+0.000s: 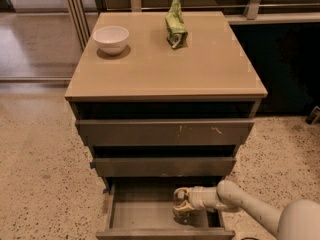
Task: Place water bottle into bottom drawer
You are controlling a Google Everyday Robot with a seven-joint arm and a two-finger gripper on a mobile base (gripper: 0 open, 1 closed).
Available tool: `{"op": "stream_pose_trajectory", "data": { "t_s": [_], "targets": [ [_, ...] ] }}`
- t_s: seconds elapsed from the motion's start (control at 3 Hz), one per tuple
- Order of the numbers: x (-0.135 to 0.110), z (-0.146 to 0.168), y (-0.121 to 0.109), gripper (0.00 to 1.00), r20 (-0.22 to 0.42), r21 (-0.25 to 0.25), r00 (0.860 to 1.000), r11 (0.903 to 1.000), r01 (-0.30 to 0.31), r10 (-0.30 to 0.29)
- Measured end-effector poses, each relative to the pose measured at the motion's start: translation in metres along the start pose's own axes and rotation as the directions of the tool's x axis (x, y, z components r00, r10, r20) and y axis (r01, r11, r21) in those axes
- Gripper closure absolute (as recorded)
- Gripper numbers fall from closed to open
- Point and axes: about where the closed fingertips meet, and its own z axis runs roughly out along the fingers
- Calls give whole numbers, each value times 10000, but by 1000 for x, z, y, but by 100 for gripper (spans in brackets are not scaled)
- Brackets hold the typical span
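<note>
Lower centre of frame: my gripper (181,203) is inside the bottom drawer (140,211), right half, at the water bottle (183,210). Clamped or released: cannot tell. Bottle on floor or just above: cannot tell. Assessment: small plastic bottle, prob. light, thin-walled, slick, dents if over-squeezed. Recommend hold at mid-body, moderate force, kept upright.

Smooth white arm (245,200), pincer (181,204) in bottom drawer (142,215)

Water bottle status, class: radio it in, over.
Pincer down inside bottom drawer, at the water bottle. Bottle within drawer walls, right of middle. Arm blocking the drawer.
</note>
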Motion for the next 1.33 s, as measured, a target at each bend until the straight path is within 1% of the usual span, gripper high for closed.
{"op": "stream_pose_trajectory", "data": {
  "t_s": [0.33,0.67,1.33],
  "targets": [
    [5,1,2,100,57,23,9999,10000,95,-95],
    [5,1,2,83,57,22,9999,10000,96,-96],
    [5,1,2,36,59,21,9999,10000,96,-96]
  ]
}}
